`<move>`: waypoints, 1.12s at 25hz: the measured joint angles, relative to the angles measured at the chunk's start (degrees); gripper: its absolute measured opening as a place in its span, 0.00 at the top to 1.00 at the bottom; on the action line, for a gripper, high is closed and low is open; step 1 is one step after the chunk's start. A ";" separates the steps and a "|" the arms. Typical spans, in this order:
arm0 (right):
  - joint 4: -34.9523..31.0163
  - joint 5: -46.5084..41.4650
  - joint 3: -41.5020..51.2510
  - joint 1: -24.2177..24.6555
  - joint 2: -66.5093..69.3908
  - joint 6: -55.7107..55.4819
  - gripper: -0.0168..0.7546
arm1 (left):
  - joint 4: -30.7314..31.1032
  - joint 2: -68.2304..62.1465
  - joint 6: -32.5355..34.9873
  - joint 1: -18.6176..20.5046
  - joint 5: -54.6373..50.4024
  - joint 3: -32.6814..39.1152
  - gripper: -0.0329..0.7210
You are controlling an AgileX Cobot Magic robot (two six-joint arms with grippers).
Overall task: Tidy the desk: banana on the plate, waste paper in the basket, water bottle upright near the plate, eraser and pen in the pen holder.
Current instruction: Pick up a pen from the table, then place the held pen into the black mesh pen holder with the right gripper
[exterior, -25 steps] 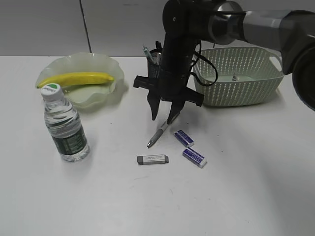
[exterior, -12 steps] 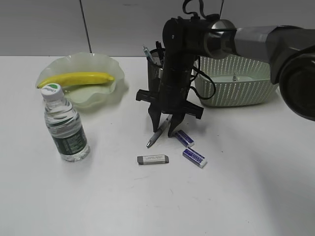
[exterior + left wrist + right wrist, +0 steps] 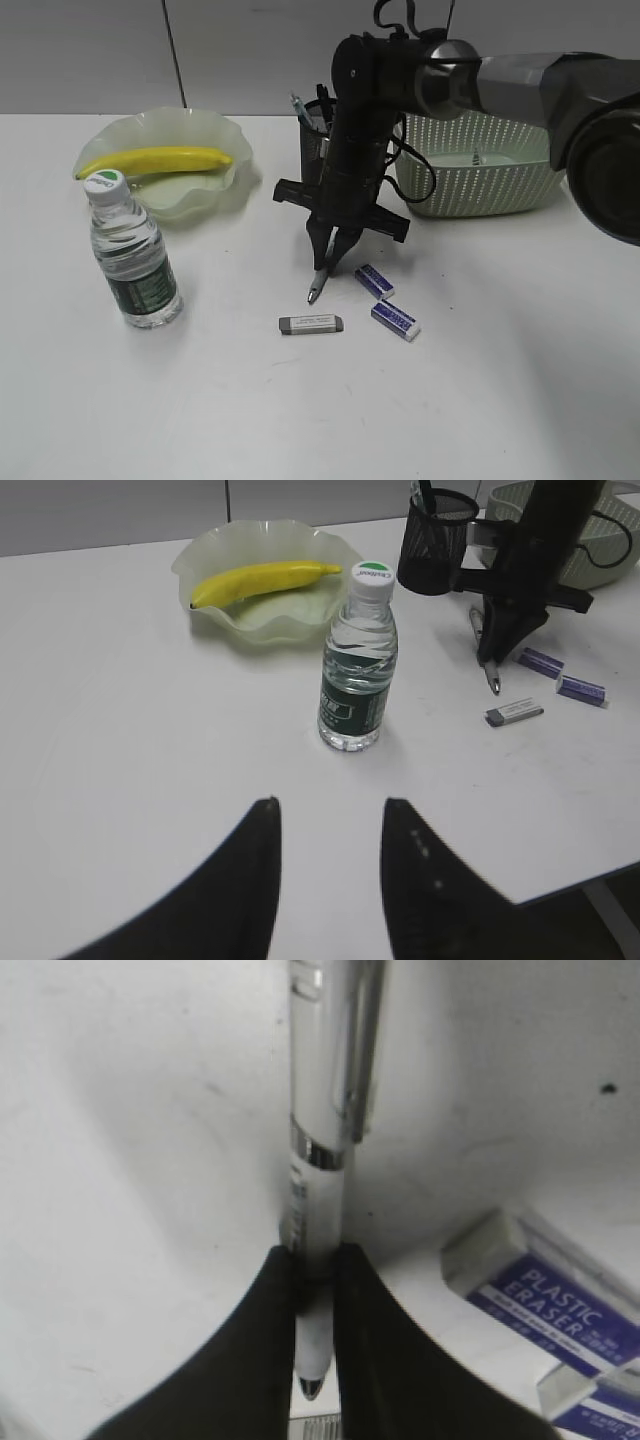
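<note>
Right end effector pinches the pen

Nearest, the left end effector (image 3: pixel 325 880) hangs part-open, empty. Mid-table, the water bottle (image 3: pixel 130 255) stands upright by the plate (image 3: pixel 215 130) holding the banana (image 3: pixel 155 160). The right end effector (image 3: pixel 331 262) clamps the pen (image 3: pixel 320 280) among three erasers (image 3: pixel 310 324), likely bound for the pen holder (image 3: pixel 315 140) beside the far-edge basket (image 3: pixel 480 170).
</note>
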State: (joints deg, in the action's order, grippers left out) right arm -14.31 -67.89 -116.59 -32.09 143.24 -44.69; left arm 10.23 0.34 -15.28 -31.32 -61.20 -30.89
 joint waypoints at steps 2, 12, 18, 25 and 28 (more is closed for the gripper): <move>-0.13 0.00 0.00 0.12 -0.07 0.21 0.86 | 0.00 0.00 0.00 0.00 0.00 0.00 0.62; 11.11 -1.57 0.36 0.17 -8.66 0.26 0.86 | 0.00 0.00 0.00 0.00 0.00 0.00 0.62; 14.31 -0.47 0.36 0.28 -14.36 0.26 0.86 | 0.00 0.00 0.00 0.00 0.00 0.00 0.62; 18.25 15.32 -0.02 0.28 -16.44 10.77 0.86 | 0.00 0.00 0.00 0.00 0.00 0.00 0.62; 20.25 23.02 -0.02 0.28 -16.44 17.21 0.86 | 0.00 0.00 0.00 0.00 0.00 0.00 0.62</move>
State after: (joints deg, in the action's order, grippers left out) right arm 5.94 -44.87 -116.62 -31.82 126.80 -27.48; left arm 10.23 0.34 -15.28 -31.32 -61.20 -30.89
